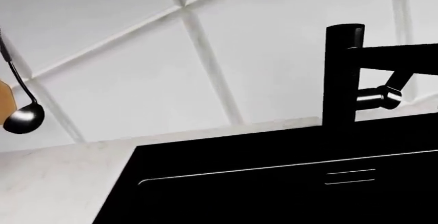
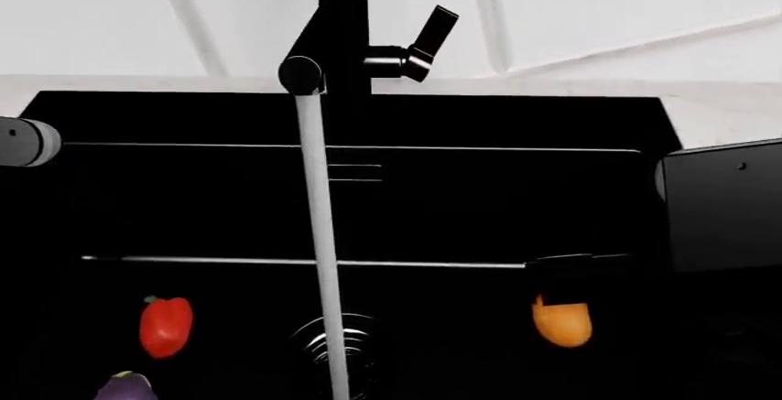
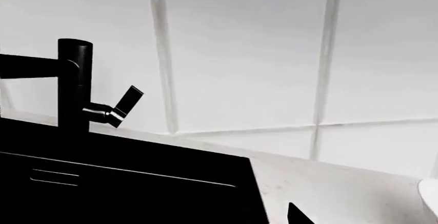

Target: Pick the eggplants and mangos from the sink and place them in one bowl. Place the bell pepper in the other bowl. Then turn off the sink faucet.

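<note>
One mango directly beneath right gripper | grip state unclear | left gripper partly seen | faucet running

The black sink sits in the pale desk. The faucet rises at its back edge before a white tiled wall. A ladle hangs there.

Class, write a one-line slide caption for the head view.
Water streams from the sink faucet into the sink holding bell pepper, mango, eggplant.
</note>
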### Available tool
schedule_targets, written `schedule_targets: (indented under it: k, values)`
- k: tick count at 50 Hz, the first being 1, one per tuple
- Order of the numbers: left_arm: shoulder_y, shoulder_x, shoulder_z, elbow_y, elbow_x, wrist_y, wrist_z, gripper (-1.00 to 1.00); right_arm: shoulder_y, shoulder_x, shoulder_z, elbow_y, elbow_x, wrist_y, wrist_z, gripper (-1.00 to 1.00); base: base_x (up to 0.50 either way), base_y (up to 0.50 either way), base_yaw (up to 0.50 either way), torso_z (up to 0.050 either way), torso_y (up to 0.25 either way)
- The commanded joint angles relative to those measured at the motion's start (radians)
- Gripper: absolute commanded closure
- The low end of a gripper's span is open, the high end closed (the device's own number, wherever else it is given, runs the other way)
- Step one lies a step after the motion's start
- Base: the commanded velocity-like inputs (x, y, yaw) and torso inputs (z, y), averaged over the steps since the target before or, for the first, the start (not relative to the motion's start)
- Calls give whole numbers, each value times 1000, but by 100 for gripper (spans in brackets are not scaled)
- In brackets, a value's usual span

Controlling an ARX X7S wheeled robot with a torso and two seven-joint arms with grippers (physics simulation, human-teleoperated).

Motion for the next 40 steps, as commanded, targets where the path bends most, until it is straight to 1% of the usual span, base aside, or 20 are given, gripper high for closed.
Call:
schedule_targets:
  k: [1,6,11,17,22,28,30,31,34,35,37,38,40]
  values:
    - [2,3,-19,-16,-31,24,21,-100,-11,-9,11,-6,-5,11,-1,-100,438,62,0,0,0]
    - [4,4,-16,-36,-30,38,19,-100,-14,-13,14,-3,-6,18,4,-100,345,64,0,0,0]
    - [13,7,-11,-49,-30,54,17,-100,-12,-11,9,3,-6,25,7,-100,175,23,0,0,2]
    - [25,-5,6,-45,-29,59,20,-100,-25,-13,16,-1,-4,22,8,-100,83,0,0,0,0]
    - [22,4,0,-40,-36,46,17,-100,-13,-13,20,-7,-2,45,8,-100,51,0,0,0,0]
    - [14,0,-13,-47,-49,8,22,-100,-6,-17,19,3,3,53,7,-100,0,0,0,0,0]
    - [8,-6,0,-42,-53,-1,30,-100,-4,-16,16,4,4,56,6,-100,0,0,0,0,0]
    - [2,1,-8,-46,-54,-20,23,-100,-4,-17,17,3,4,58,6,-100,0,0,0,0,0]
    - [-24,-15,16,-45,-66,-93,37,-100,-10,-19,19,-2,5,66,7,-100,0,0,0,0,0]
    - [-33,-42,65,-45,-65,-122,49,-100,-12,-18,20,-6,6,69,6,-100,0,0,0,0,0]
    - [-58,-49,86,-33,-75,-202,54,-100,-19,-17,23,-11,6,75,6,-100,0,0,0,0,0]
    - [-73,-48,80,-24,-92,-277,64,-100,-19,-16,22,-15,7,81,6,-100,0,0,0,0,0]
    - [-81,-60,88,-1,-110,-352,75,-100,-24,-17,23,-16,8,83,6,-100,0,0,0,0,0]
